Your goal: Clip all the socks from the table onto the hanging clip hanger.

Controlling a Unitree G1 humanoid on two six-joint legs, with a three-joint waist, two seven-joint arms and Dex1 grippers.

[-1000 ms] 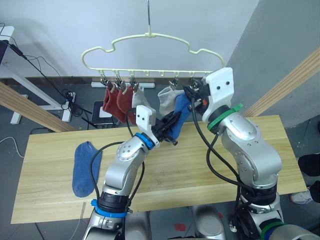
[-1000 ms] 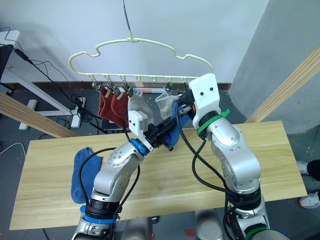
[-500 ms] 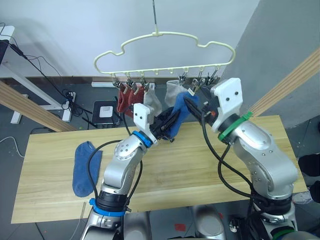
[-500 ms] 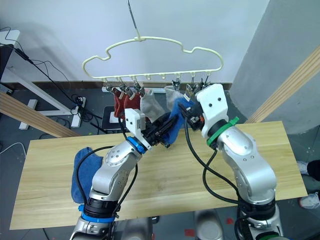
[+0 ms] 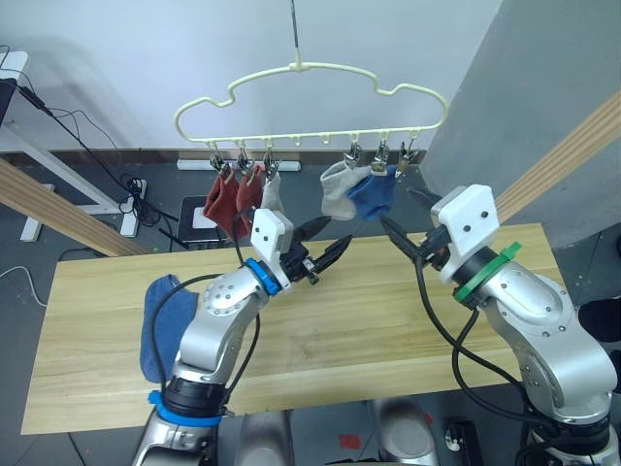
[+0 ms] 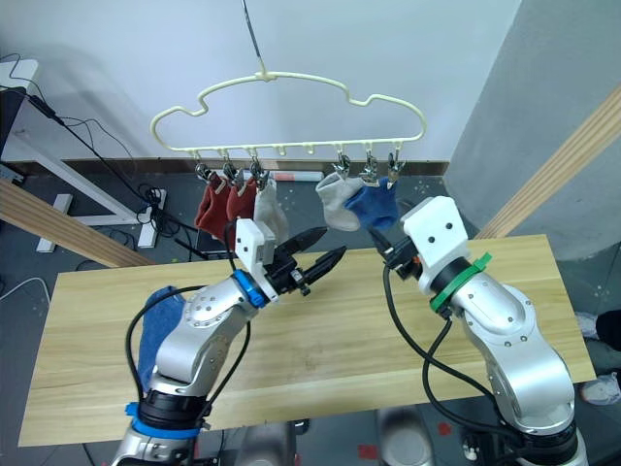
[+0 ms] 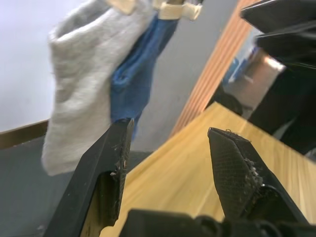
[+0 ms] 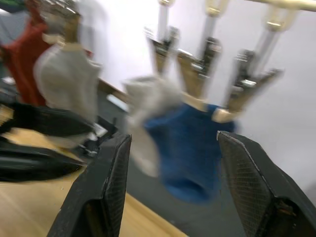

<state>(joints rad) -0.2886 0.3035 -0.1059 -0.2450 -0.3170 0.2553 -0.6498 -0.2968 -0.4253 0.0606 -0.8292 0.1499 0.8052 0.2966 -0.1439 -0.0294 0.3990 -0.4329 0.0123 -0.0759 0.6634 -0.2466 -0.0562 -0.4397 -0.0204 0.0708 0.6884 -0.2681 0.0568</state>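
On clip hanger (image 5: pixel 310 73), five socks (apparently), no readable labels

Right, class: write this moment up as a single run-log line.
hanger: five socks clipped, end clip free | table: one blue sock left | left gripper: open, empty | right gripper: open, empty

Both arms reach forward, raised over the table (image 5: pixel 388 320). The left gripper (image 5: pixel 328 254) has its 2 fingers spread and empty; the right gripper (image 5: pixel 406 225) likewise gapes, holding nothing.
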